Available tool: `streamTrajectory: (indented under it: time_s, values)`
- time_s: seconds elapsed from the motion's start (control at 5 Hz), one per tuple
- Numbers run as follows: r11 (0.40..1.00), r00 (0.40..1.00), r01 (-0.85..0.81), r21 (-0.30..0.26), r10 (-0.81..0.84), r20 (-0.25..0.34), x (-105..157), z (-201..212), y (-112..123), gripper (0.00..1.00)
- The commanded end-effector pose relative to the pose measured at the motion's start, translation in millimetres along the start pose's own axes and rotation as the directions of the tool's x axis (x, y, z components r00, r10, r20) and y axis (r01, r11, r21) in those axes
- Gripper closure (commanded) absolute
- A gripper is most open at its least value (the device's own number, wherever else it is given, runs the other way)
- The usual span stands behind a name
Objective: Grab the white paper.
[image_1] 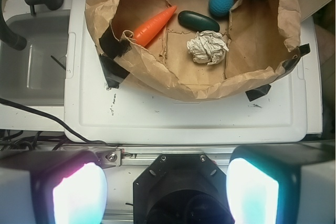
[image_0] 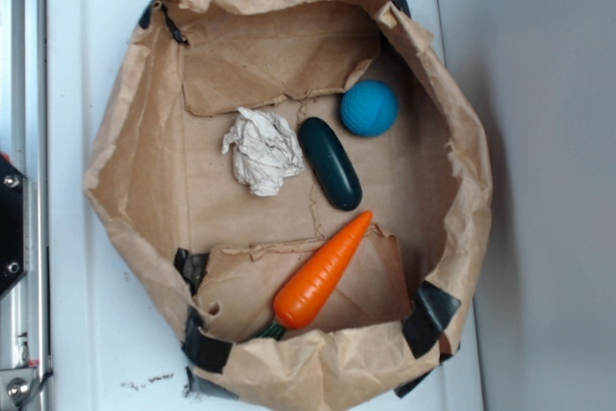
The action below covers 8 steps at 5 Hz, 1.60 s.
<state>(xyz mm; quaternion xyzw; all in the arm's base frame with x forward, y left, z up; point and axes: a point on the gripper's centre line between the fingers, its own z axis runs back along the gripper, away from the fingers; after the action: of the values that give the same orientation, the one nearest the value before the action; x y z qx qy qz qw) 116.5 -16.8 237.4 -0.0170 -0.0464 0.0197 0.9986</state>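
Crumpled and off-white, the white paper (image_0: 262,150) (image_1: 208,47) lies on the floor of the brown paper bag (image_0: 135,141) (image_1: 157,72), left of centre in the exterior view, untouched. The gripper (image_1: 167,192) hangs well back from the bag, short of the white lid's (image_1: 184,119) near edge, its fingers spread wide and empty. The approach has not yet begun. Next it likely must clear the bag's raised near wall, then descend onto the wad. A dark green pod (image_0: 330,163) lies just beside the paper; the blue ball (image_0: 370,108) and the carrot (image_0: 320,271) lie farther off.
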Motion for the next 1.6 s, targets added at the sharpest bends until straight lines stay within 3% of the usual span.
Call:
streamTrajectory:
  time_s: [0.0, 0.2, 1.0, 1.2, 1.4]
  values:
    - [1.0, 1.0, 0.0, 0.0, 0.0, 0.0, 0.0, 0.0, 0.0, 0.0]
    - [1.0, 0.999, -0.007, -0.009, 0.007, 0.033, 27.6, 1.8, -14.0, 0.0]
    - [1.0, 0.999, -0.007, -0.009, 0.007, 0.033, 27.6, 1.8, -14.0, 0.0]
    - [0.999, 0.996, -0.024, -0.048, 0.028, 0.083, 70.6, -5.4, -4.7, 0.0]
    - [0.997, 0.99, -0.076, -0.018, 0.078, 0.117, 101.6, -10.0, 4.9, 0.0]
